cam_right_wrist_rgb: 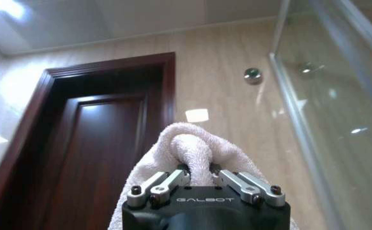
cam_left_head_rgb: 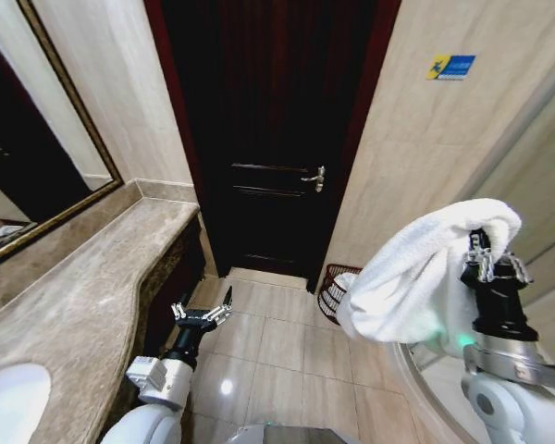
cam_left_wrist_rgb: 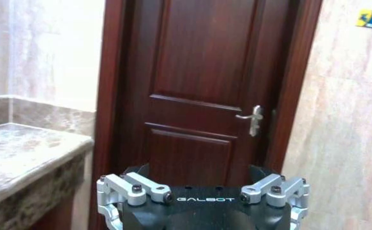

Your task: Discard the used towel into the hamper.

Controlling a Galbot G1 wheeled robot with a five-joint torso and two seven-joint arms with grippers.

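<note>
Two arms up, one loaded.
Door: dark wood, shut, ahead of both grippers, beyond the hamper.
Counter: marble, just left of the left gripper.
Towel: white, bunched, draped over the right gripper, hanging down on the side towards the hamper; right wrist view shows a fold pinched between the fingers.
Hamper: dark slatted basket on the floor by the door frame, below and ahead-left of the right gripper, partly hidden by the towel.
Left gripper: low beside the counter, fingers spread, holding nothing, idle.
Progress: pickup done; towel held high, not over the hamper rim.
Left: carry across, lower, let go.
</note>
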